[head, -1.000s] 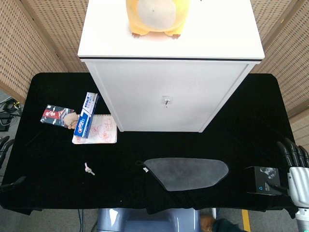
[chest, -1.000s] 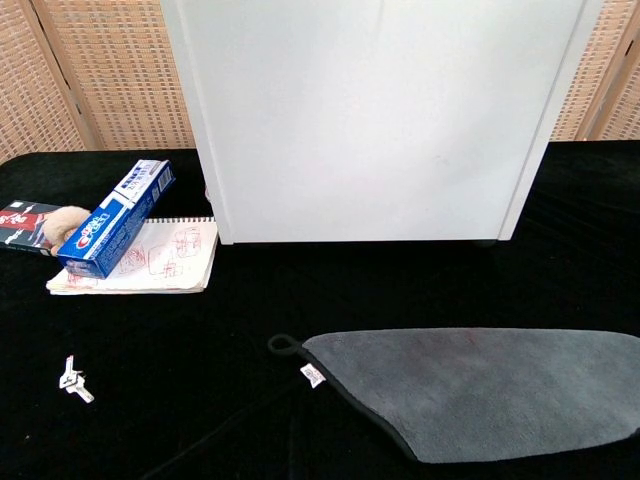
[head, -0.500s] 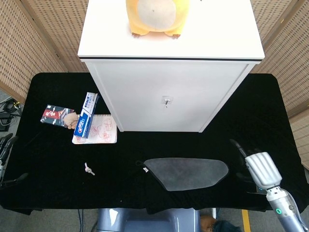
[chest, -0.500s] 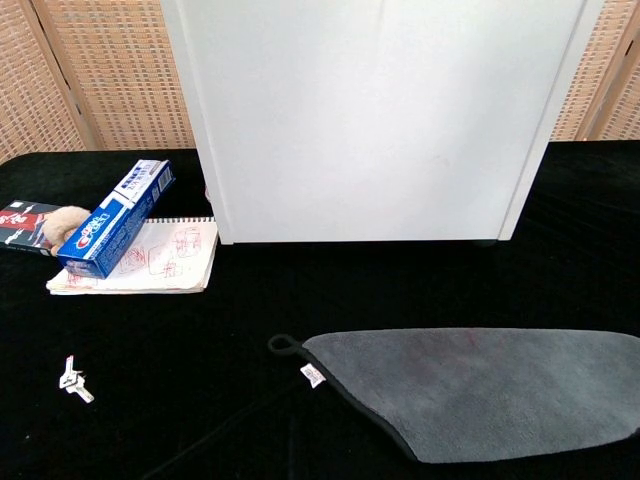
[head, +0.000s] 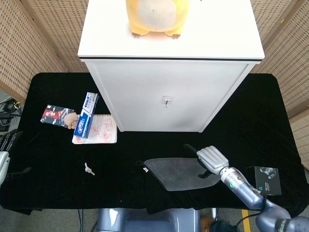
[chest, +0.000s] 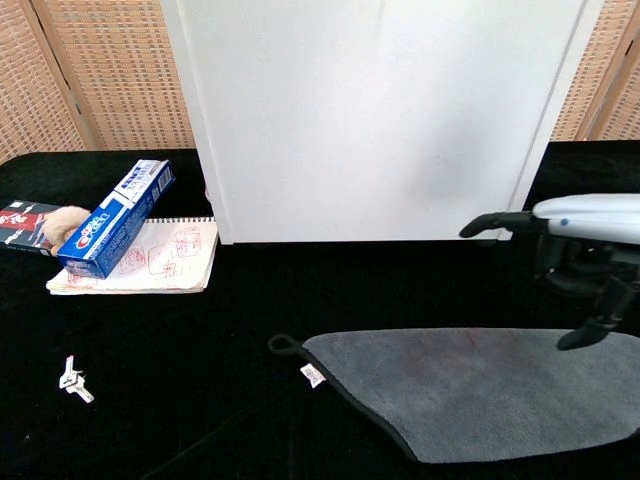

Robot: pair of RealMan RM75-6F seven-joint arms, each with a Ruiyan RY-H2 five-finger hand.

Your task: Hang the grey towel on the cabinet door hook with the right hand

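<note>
A table covered in black cloth (head: 53,193) carries a white cabinet (head: 169,94) at its back centre. In front of the cabinet a grey towel (head: 176,173) lies flat. To the left lie a spiral notepad (head: 99,131), a blue toothpaste box (head: 87,115) partly resting on it, and a small dark packet (head: 54,115). Nearer the front lies a small metal key (head: 89,168), and at far right, a black box (head: 268,175).

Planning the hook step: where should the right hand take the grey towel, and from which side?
Probably near the small loop at the towel's narrow left tip, since that loop is what would go over the hook. The towel lies flat, so come from above and pinch the corner beside the loop, leaving it free. The right hand now hovers over the wide right end, fingers spread.
</note>
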